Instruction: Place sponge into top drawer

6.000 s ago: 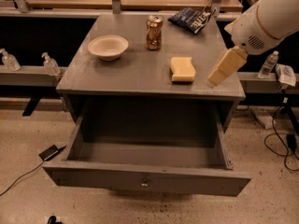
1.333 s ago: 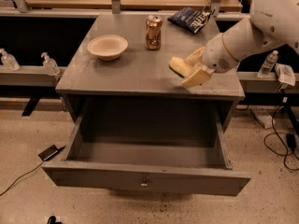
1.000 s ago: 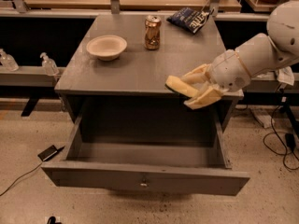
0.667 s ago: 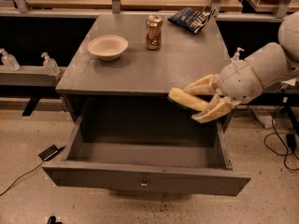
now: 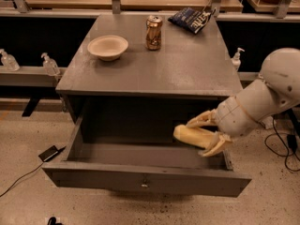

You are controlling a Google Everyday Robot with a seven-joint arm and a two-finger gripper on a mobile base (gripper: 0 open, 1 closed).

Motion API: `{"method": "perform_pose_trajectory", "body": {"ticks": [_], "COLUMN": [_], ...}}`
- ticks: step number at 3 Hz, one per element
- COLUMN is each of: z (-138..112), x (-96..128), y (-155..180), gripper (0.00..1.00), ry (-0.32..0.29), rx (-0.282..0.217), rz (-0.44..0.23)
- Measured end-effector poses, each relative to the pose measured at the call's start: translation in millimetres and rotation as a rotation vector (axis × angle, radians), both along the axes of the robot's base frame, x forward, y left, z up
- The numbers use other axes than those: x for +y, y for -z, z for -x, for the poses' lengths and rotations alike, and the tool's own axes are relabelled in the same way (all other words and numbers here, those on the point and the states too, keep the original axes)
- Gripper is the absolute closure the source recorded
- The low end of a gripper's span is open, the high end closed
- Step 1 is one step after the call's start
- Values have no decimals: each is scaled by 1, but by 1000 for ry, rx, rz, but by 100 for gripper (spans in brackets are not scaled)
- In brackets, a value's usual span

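- Grey cabinet: is standing on a speckled floor, its flat top carrying three items.
- Top drawer: is sitting pulled well out toward the camera, with a small knob showing at the centre of its front panel.
- White robot arm: is reaching in from the right, below the edge of the cabinet top.
- Gripper: is hovering over the right part of the open drawer. Its two cream fingers are opening around the sponge, partly spread.
- Bowl: is resting on the left rear of the top.
- Dark snack bag: is lying at the rear right corner.
- Sponge: pale yellow, is lying roughly level between the gripper's fingers, inside the drawer's outline at its right side. Contact with the drawer bottom cannot be told.
- Can: is standing upright between bowl and bag.
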State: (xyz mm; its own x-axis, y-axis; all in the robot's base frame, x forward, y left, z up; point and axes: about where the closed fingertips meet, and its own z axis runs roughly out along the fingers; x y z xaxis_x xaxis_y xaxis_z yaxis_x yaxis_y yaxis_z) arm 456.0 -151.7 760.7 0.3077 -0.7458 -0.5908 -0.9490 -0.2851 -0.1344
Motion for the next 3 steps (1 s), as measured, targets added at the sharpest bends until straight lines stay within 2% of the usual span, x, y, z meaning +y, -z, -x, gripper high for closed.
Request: {"method": "perform_pose_trajectory", "body": {"ticks": [1,2,3], "z": [-4,-16,-20], "x": [-4,7,10], "y": [63,93,96], "gripper": [36,13,0], "ry": [-7,9,20], "rx": [-32,-41,-32], "rz": [80,89,76]}}
